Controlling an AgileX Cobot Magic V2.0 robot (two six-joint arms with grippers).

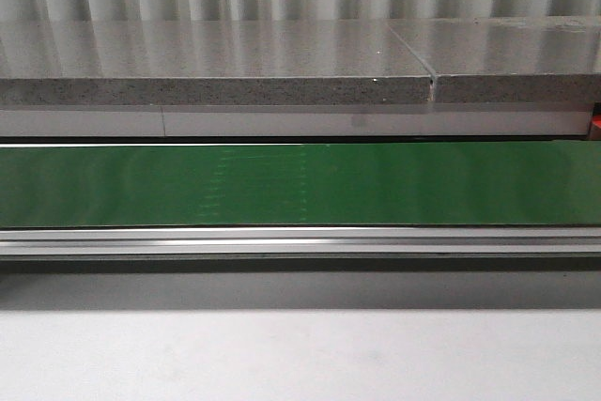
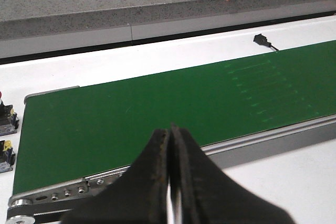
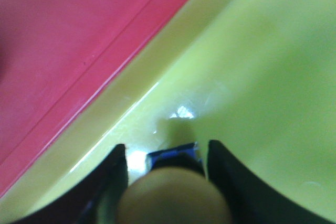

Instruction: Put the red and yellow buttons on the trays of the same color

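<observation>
The front camera showed only the long green belt (image 1: pixel 300 183) and the grey stone shelf (image 1: pixel 216 63) behind it; no arms were there; only the right wrist camera saw the yellow tray (image 3: pixel 252 66) beside the red tray (image 3: pixel 63 40); the right gripper (image 3: pixel 168 163) was open around a button (image 3: pixel 173 195) over the yellow tray; the left gripper (image 2: pixel 170 145) was pressed together above the belt.

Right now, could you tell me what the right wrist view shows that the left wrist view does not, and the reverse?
Only the right wrist view shows the red tray, the yellow tray beside it, and the right gripper low over the yellow tray, its fingers either side of a button with a rounded cap, blurred. Only the left wrist view shows the green conveyor belt, bare of buttons, and the shut left gripper. Both share only dark gripper fingers.
</observation>
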